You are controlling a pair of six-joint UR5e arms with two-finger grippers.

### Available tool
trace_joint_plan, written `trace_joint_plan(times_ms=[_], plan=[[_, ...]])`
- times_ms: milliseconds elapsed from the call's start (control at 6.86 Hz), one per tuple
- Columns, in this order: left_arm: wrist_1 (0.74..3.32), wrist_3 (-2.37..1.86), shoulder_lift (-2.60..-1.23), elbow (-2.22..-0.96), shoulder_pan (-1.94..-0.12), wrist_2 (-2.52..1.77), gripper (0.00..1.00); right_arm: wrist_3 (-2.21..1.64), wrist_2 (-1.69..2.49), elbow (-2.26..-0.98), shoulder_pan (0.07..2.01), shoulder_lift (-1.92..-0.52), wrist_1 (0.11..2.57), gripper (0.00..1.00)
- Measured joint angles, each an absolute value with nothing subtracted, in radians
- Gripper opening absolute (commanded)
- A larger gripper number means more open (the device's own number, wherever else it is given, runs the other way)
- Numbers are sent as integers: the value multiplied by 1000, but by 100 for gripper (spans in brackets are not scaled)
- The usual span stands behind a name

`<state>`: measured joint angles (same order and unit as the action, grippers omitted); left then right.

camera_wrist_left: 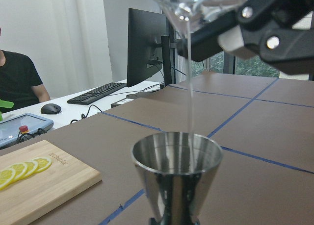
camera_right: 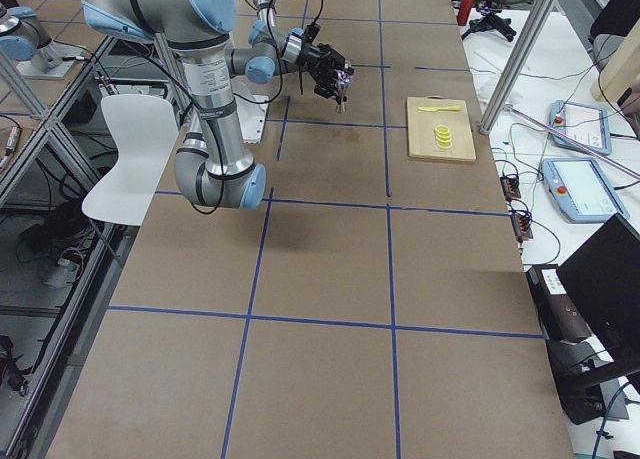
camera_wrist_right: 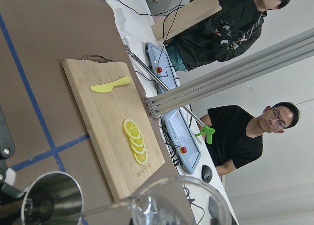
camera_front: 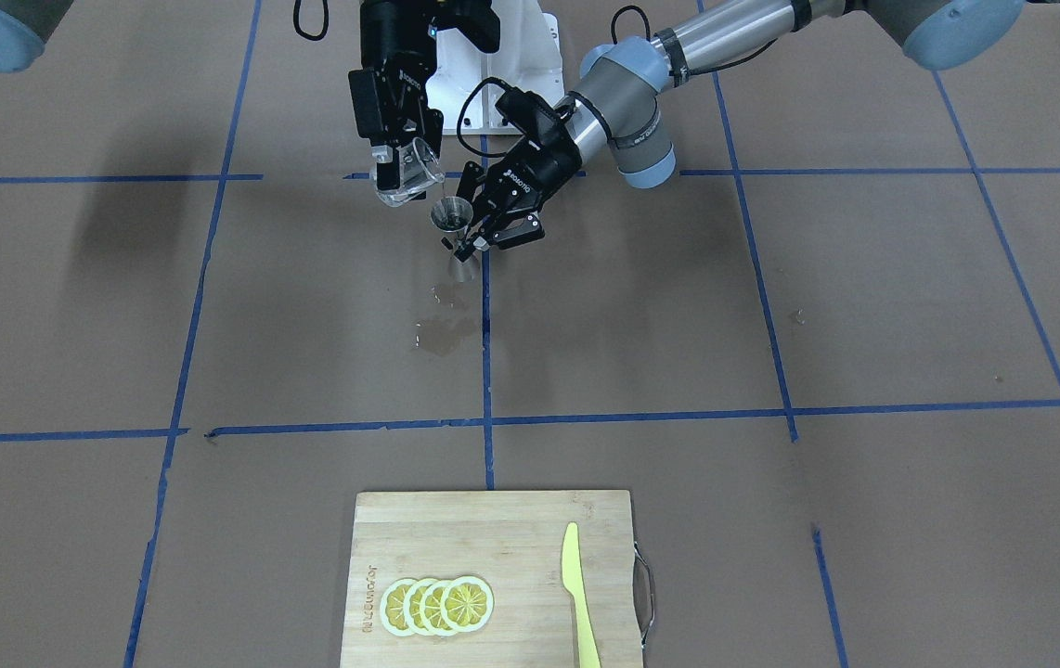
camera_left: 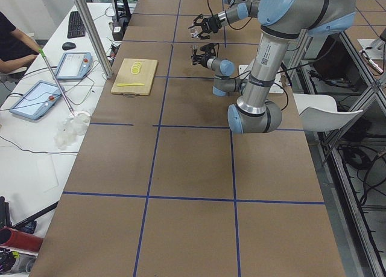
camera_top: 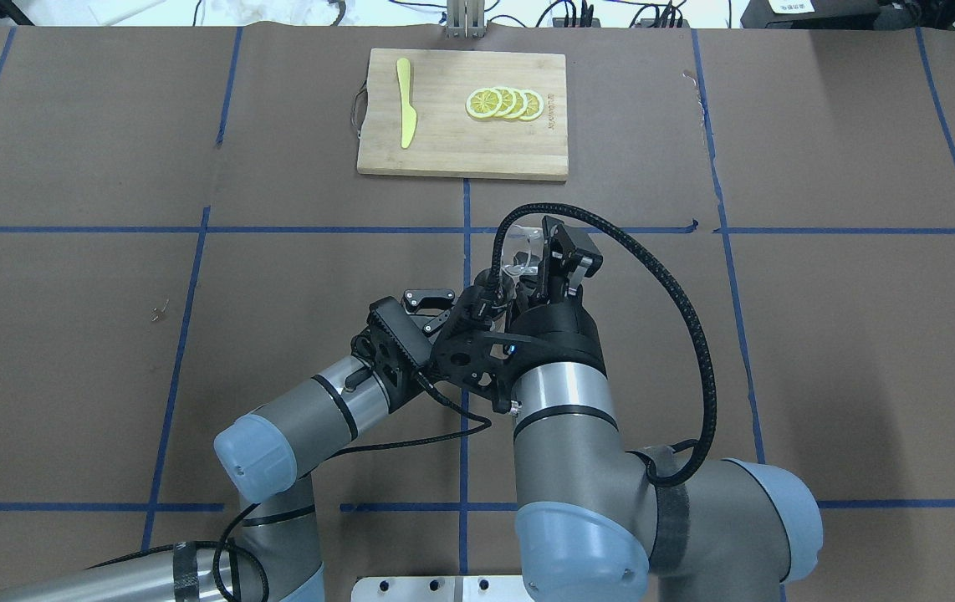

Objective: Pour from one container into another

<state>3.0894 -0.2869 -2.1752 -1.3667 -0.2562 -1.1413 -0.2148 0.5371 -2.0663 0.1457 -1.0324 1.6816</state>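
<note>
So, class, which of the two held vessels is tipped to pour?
The clear glass cup in the right pincer: it tilts, a thin stream leaving its lip. The steel jigger in the left pincer stands upright.

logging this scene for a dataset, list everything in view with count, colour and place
glass cup: 1, clear, tilted above the jigger
jigger: 1, silver, upright under the cup's lip
liquid stream: 1, clear, falling from cup into jigger
wet patches: 2, dark, table between jigger and board
cutting board: 1, light wood, table's edge opposite the robot
lemon slices: 4, yellow, overlapping on the board
knife: 1, yellow, on the board
people: 2, dark shirts, beyond the board
left hand: 1, black, shut on the jigger
right hand: 1, black, shut on the glass cup
</note>
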Motion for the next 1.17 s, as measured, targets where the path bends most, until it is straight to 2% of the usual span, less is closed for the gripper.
trace_joint_plan(times_ms=[1166], plan=[[3089,-287,-2185,-1365,-256,-1144,0,-132,528,-2068,146,-1031,1686,0]])
